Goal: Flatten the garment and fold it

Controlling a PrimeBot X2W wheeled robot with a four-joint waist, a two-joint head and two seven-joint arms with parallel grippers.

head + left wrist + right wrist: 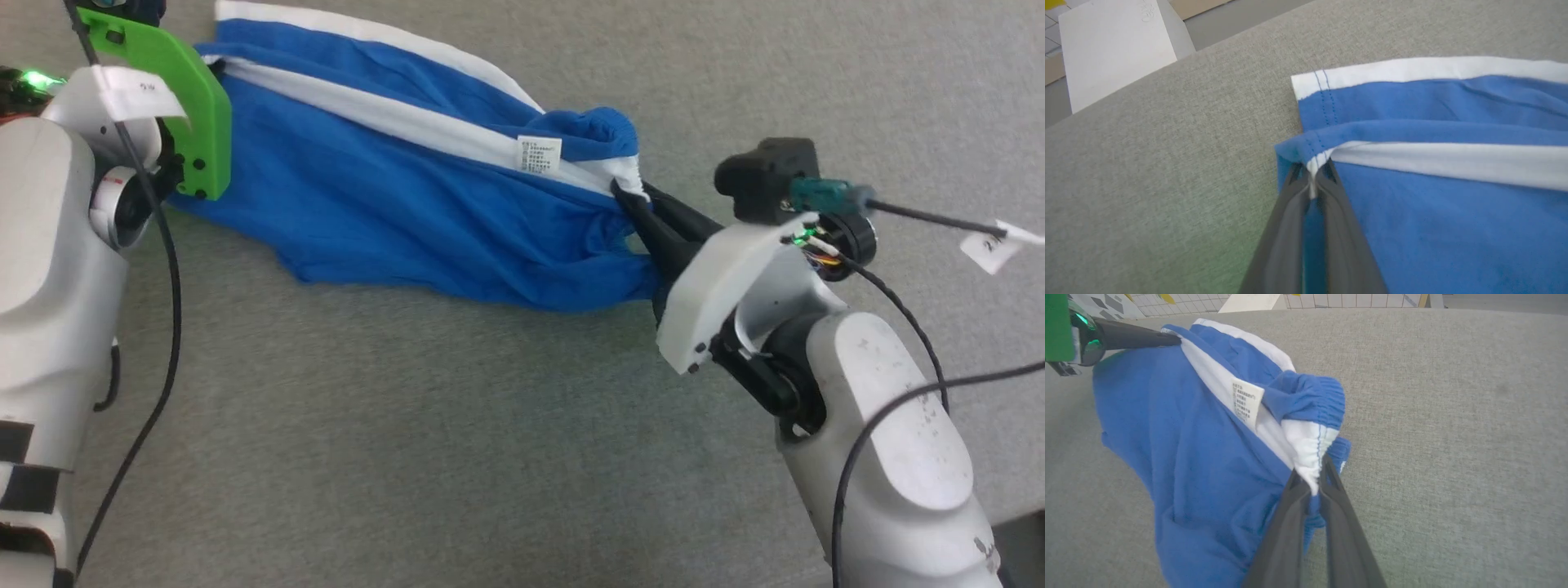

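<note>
The garment [392,196], royal-blue shorts with white side stripes and a small white tag [539,154], lies stretched across the grey surface between my two arms. My left gripper [1312,173] is shut on the leg hem at the white stripe [1453,161]. My right gripper [1312,477] is shut on the gathered waistband [1310,443] where white meets blue; in the head view this right gripper [633,200] pinches the garment's right end. From the right wrist, the left gripper's dark fingers [1139,337] hold the far corner of the garment [1200,457]. The "3" print is hidden.
The grey fabric surface [457,425] spreads around the garment. A white box [1114,49] stands beyond the surface's far edge in the left wrist view. Black cables [155,327] hang along both arms.
</note>
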